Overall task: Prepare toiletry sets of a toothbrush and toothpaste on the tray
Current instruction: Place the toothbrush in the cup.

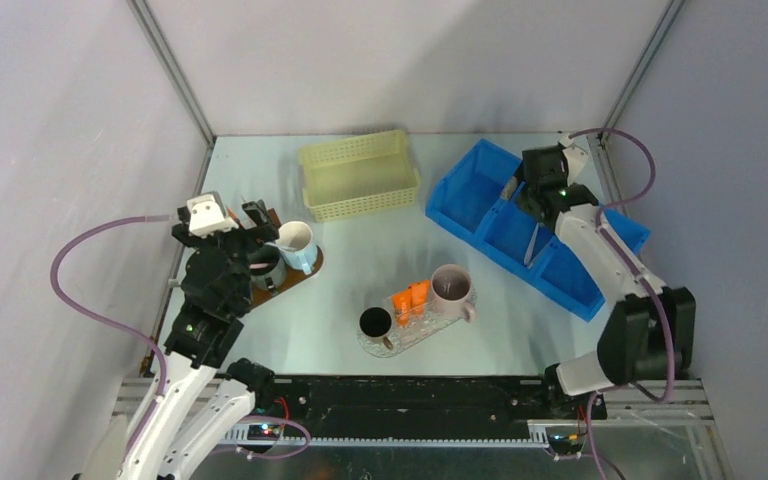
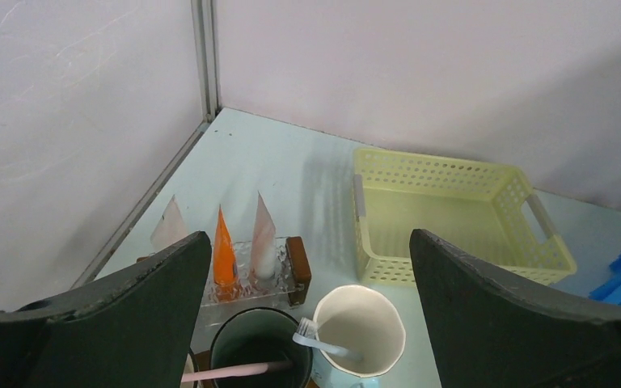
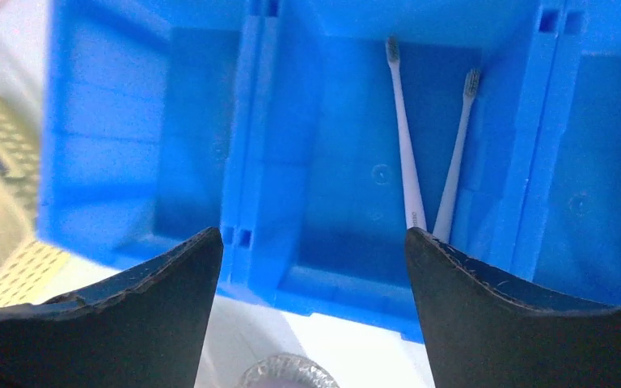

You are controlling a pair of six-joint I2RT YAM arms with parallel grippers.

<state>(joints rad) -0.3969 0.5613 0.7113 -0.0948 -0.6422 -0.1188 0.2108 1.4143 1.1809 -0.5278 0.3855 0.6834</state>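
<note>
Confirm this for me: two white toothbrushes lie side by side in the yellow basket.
Not right. The two white toothbrushes lie side by side in a compartment of the blue bin, not in the yellow basket. The right wrist view shows them there.

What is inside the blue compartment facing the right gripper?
Two white toothbrushes, bristles at the far end. A finger of the right gripper covers the corner by their handles.
</note>
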